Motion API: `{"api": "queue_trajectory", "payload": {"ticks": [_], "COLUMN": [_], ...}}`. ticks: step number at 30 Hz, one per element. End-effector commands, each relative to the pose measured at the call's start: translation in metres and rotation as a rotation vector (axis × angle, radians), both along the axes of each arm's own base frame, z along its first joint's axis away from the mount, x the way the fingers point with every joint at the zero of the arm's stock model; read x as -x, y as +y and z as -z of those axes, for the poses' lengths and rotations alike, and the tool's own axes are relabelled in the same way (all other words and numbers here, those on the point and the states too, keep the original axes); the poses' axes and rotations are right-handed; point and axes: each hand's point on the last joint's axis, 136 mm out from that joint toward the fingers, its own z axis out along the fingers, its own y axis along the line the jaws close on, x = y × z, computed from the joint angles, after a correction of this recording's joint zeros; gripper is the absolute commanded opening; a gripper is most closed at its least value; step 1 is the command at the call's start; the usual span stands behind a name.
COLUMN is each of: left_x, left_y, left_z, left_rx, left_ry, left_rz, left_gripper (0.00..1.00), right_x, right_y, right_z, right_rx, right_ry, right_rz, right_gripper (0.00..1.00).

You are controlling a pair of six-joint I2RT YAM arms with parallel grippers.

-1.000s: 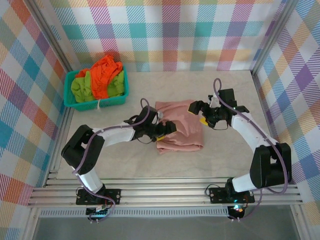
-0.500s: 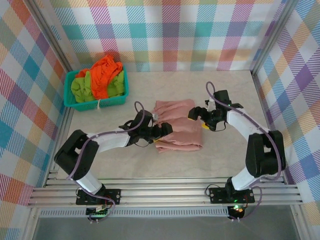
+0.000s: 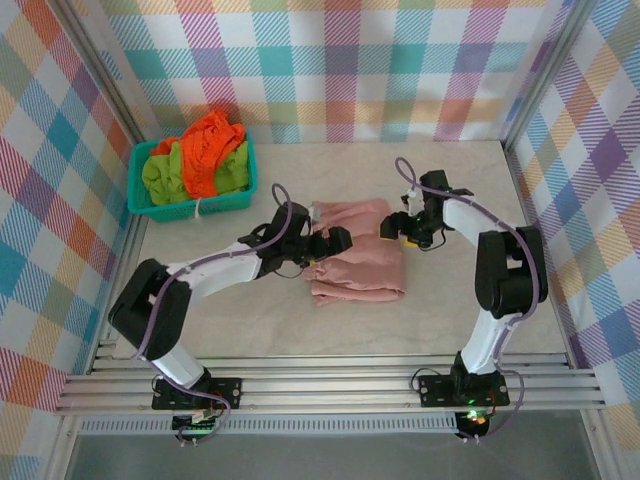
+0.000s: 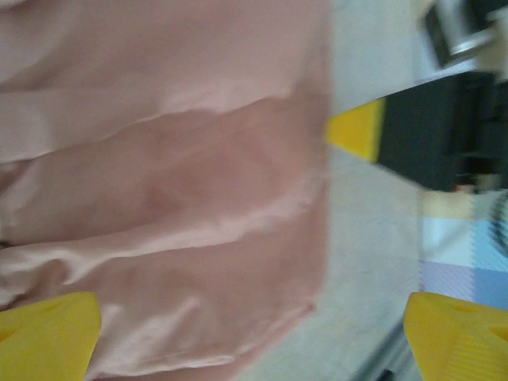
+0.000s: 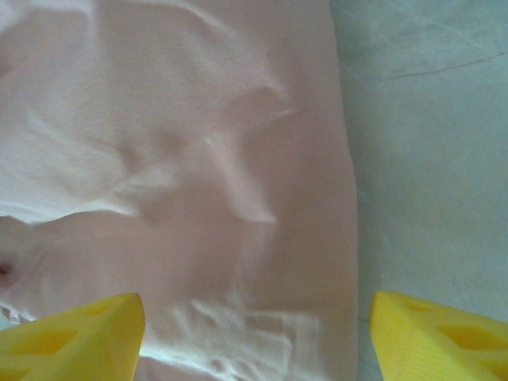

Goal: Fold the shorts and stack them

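the dusty pink shorts (image 3: 357,268) lie folded into a rough rectangle near the middle of the desk (image 3: 250,320), with the folded layers showing as stepped edges along their 6 o'clock side. the left gripper (image 3: 333,241) sits at the 10 o'clock corner of the pink shorts, well above the cloth. the right gripper (image 3: 392,229) is at their 2 o'clock corner, its yellow tips right at the cloth's edge.

in the left wrist view the left gripper (image 4: 252,337) is released, its yellow fingertips (image 4: 48,333) spread wide with the pink shorts (image 4: 175,182) spanning most of the gap under them. the right gripper's yellow-tipped finger (image 4: 357,131) shows at 2 o'clock, just beside the cloth's edge; whether it touches cannot be told. in the right wrist view the right gripper (image 5: 254,341) is closing, fingertips (image 5: 71,337) still apart. wrinkled pink cloth (image 5: 182,182) lies below and bare desk (image 5: 429,119) shows at 3 o'clock.

the teal basket (image 3: 190,211) stands at 10 o'clock on the desk, against the left wall. the bright orange shorts (image 3: 208,148) are heaped in it on top of the lime green shorts (image 3: 160,176), which bulge out on either side.
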Motion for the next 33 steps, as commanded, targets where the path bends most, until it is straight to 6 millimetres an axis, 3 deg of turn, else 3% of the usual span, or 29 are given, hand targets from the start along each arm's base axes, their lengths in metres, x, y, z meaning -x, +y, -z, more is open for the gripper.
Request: {"api": "queue_trajectory", "payload": {"ticks": [1, 6, 12, 16, 19, 25, 27, 31, 33], "left_x": [0.003, 0.012, 0.015, 0.011, 0.005, 0.0, 0.001, 0.007, 0.009], "left_y": [0.012, 0.02, 0.023, 0.022, 0.024, 0.05, 0.062, 0.08, 0.089], "left_z": [0.039, 0.07, 0.077, 0.068, 0.041, -0.023, -0.039, -0.052, -0.054], "left_rx": [-0.062, -0.086, -0.086, -0.075, -0.05, -0.041, -0.039, -0.042, -0.055], "left_ry": [0.037, 0.086, 0.096, 0.079, 0.019, -0.109, -0.146, -0.182, -0.193], "left_rz": [-0.015, -0.036, -0.047, -0.053, -0.071, -0.12, -0.137, -0.162, -0.172], "left_gripper": [0.98, 0.98, 0.98, 0.98, 0.98, 1.0, 1.0, 1.0, 1.0], "right_x": [-0.004, -0.006, 0.0, -0.001, -0.003, -0.011, -0.013, -0.014, -0.014], "right_y": [0.006, 0.008, 0.021, 0.016, 0.003, -0.054, -0.086, -0.154, -0.179], "right_z": [0.004, 0.014, 0.02, 0.027, 0.027, 0.016, 0.009, 0.003, 0.001], "right_rx": [-0.024, -0.029, -0.116, -0.078, 0.01, 0.338, 0.47, 0.743, 0.815], "right_ry": [0.01, 0.034, 0.083, 0.102, 0.093, 0.057, 0.057, 0.066, 0.074], "right_rz": [-0.062, -0.081, -0.093, -0.088, -0.092, -0.106, -0.105, -0.105, -0.094], "right_gripper": [0.71, 0.66, 0.58, 0.33, 0.13, 0.0, 0.0, 0.0, 0.0]}}
